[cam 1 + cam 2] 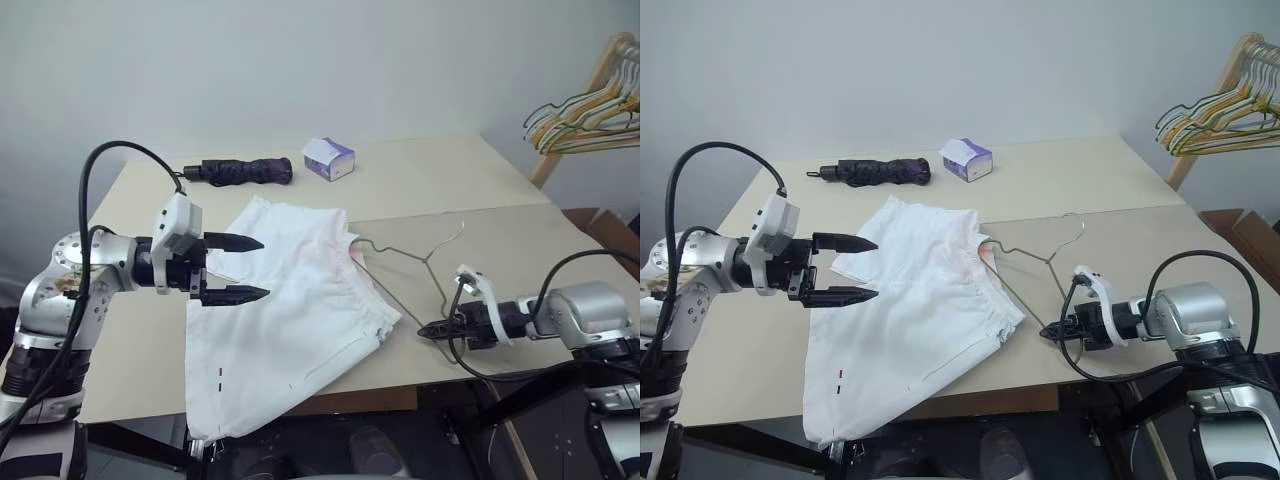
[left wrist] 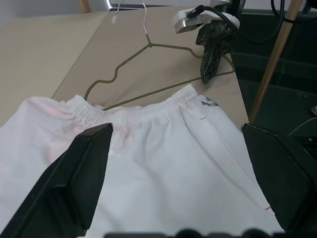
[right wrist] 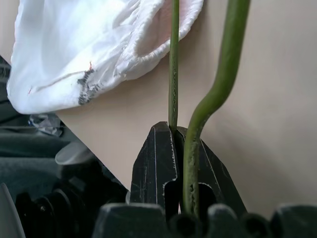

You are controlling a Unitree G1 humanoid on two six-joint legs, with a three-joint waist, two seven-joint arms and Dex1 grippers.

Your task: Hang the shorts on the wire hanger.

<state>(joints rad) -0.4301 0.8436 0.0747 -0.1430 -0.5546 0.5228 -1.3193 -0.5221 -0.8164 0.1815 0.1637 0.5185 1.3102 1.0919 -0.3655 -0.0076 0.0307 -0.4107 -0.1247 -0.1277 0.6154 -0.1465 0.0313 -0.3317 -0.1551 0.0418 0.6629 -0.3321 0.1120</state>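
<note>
**A:** Hands first: the right hand point(image 1: 1048, 330) is clenched on the wire hanger point(image 1: 1035, 262), pinching its near corner where the wire bends. The right wrist view has the green wire running straight up out of the closed fingers point(image 3: 158, 163). The left hand point(image 1: 243, 268) is released, its two black fingers spread wide and pointing right, over the left side of the shorts point(image 1: 290, 320) with nothing between them.

**B:** And where do the task's things lie from there?

**A:** The shorts are spread flat on the surface point(image 1: 520, 240), one leg hanging over the near edge. Their gathered waistband faces right, toward the hanger. One arm of the hanger runs in under the waistband; the hook lies farther right on the bare surface.

**B:** How will they handle?

**A:** The shorts look light and limp, so I would expect them to sag and fold wherever they are lifted. The elastic waistband is the thicker, firmer part, and seems the best place for the free hand to take hold. The hanger is thin and stiff, though probably springy, and narrow enough to twist in a pinch.

**B:** Anything else nearby?

**A:** A folded dark umbrella point(image 1: 240, 171) and a small tissue box point(image 1: 328, 158) sit at the far side, well apart from the shorts.
</note>
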